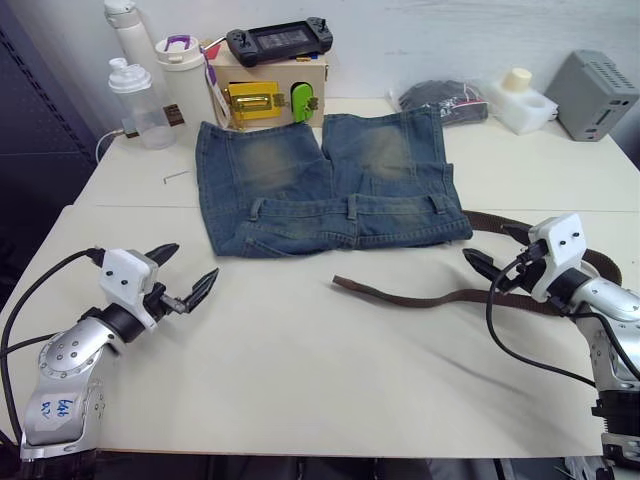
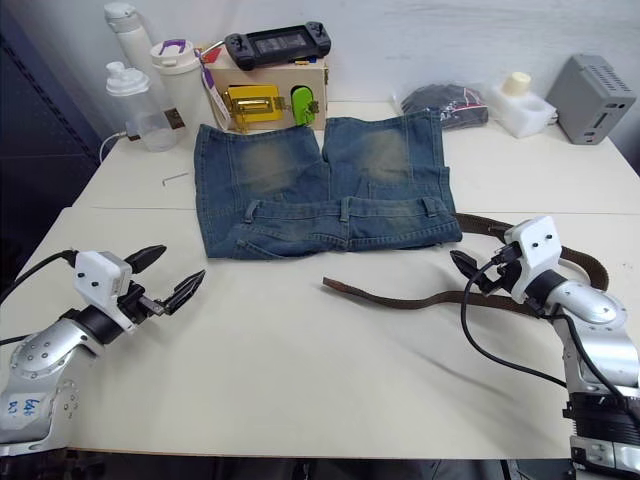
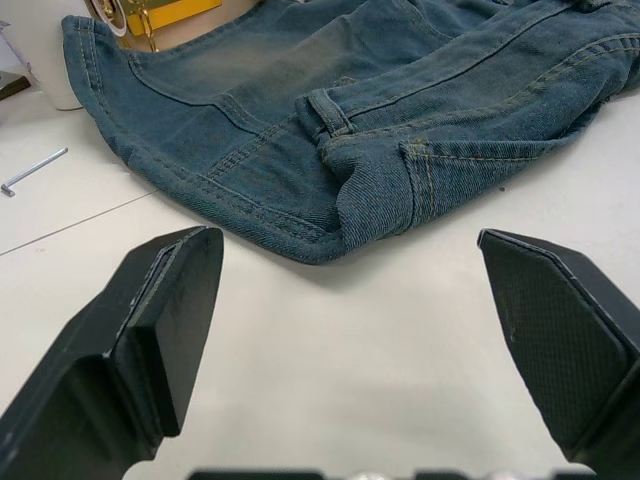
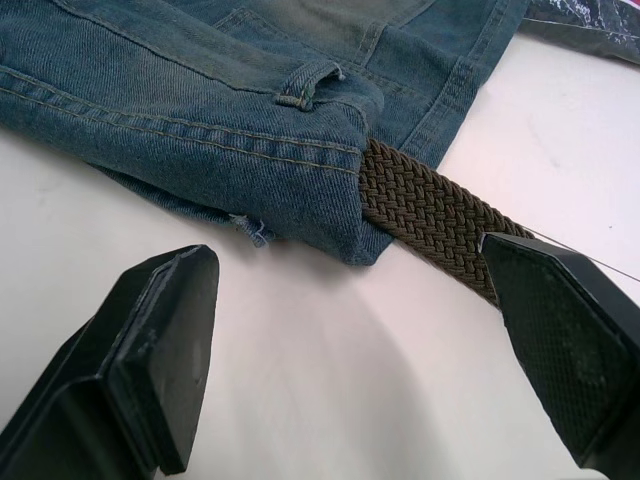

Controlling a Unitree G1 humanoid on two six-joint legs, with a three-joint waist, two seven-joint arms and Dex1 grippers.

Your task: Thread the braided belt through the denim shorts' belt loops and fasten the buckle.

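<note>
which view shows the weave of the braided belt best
The right wrist view: the braided belt sits close up there, its woven strands distinct, emerging from under the denim shorts at their corner. The left and right eye views show its whole run across the table as a thin brown strip, weave unreadable. The left wrist view gives only denim.

Looks like a robotics lab bench — white table [image 1: 300, 380] against a plain wall, wooden test box [image 1: 268, 90] with a yellow latch [image 1: 250, 102] and green switch [image 1: 301, 100], handheld controller [image 1: 279, 42] on top, shaker bottles [image 1: 135, 100], grey device [image 1: 592, 95] — practice props.
</note>
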